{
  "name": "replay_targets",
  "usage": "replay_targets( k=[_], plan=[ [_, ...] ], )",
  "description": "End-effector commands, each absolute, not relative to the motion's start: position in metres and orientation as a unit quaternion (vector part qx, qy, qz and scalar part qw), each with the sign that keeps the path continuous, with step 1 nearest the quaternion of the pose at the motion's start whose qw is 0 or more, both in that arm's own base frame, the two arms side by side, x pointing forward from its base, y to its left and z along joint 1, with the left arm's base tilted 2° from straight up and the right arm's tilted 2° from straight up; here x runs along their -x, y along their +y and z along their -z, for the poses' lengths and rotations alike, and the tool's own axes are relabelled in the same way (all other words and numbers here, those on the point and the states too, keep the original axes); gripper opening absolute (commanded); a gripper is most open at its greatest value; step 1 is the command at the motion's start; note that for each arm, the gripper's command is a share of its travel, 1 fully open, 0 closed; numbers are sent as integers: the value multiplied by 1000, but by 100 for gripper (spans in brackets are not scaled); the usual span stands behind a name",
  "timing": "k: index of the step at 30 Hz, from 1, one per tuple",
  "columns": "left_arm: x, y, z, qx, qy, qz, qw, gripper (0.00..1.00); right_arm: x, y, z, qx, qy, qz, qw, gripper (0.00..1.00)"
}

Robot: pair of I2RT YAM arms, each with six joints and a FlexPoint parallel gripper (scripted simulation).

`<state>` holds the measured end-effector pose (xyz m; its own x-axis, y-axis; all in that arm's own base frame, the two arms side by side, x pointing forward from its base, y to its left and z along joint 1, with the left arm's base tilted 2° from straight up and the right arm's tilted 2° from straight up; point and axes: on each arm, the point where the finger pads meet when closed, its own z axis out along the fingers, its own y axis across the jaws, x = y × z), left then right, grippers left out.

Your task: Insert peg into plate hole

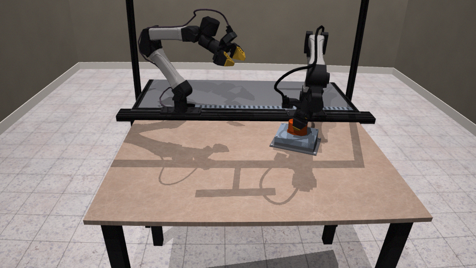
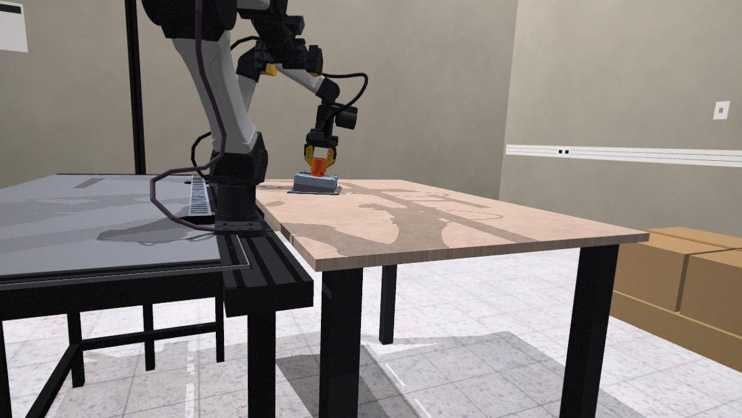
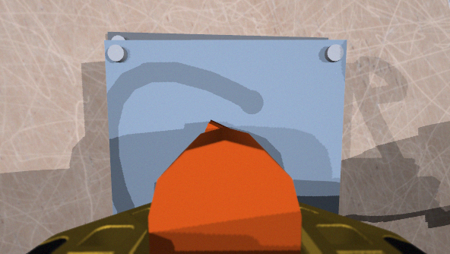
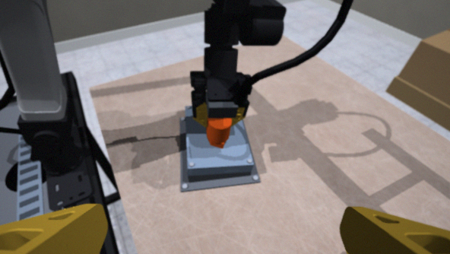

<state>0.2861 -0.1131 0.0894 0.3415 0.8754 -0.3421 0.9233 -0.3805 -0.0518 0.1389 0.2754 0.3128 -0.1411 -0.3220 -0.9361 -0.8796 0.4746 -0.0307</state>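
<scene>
Tan tabletop [image 1: 253, 206] [image 2: 467, 228] [image 4: 213, 220]: one blue-grey block-shaped metal-looking plate [image 1: 293, 142] [image 2: 315, 183] [image 3: 224, 80] [image 4: 218, 157]. One orange faceted peg [image 1: 292, 128] [image 2: 318, 166] [image 3: 225, 182] [image 4: 218, 132], upright over it, clamped in my left claw [image 1: 299, 125] [image 2: 320, 155] [image 3: 224, 211] [image 4: 217, 125]; likely stiff, light; best gripped at upper flanks. Right claw [image 1: 236, 59] [image 4: 224, 228]: gaping, unladen.

The tan table [image 1: 239, 196] [image 2: 467, 228] [image 3: 45, 30] [image 4: 213, 217] carries the blue-grey plate [image 1: 294, 142] [image 2: 315, 183] [image 3: 224, 87] [image 4: 218, 160] on its flat top.

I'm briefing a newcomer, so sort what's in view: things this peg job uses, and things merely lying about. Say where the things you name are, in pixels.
Part of the job:
- orange peg [image 2: 318, 166] [image 3: 225, 190] [image 4: 218, 133]
- blue-grey plate with the hole [image 1: 289, 142] [image 2: 315, 183] [image 3: 190, 53] [image 4: 217, 161]
- left gripper [image 1: 301, 126] [image 2: 320, 158] [image 3: 224, 211] [image 4: 217, 125], holding the peg

Just lying about:
- cardboard boxes [image 2: 649, 270] [image 4: 429, 72]
</scene>
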Motion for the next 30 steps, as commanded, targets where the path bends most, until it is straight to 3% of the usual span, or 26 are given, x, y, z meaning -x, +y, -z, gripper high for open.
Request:
replay_targets(
  k=[1, 3, 4, 30],
  plan=[
    [-289, -113, -98, -817, 550, 149, 85, 44, -136, 275, -324, 425, 692, -292, 505, 100],
    [-290, -111, -105, -819, 549, 142, 89, 66, -136, 275, -324, 425, 692, -292, 505, 100],
    [-292, -107, -115, -821, 548, 134, 93, 70, -136, 275, -324, 425, 692, -292, 505, 100],
    [-294, -102, -136, -817, 549, 150, 87, 70, -136, 275, -324, 425, 692, -292, 505, 100]
  ],
)
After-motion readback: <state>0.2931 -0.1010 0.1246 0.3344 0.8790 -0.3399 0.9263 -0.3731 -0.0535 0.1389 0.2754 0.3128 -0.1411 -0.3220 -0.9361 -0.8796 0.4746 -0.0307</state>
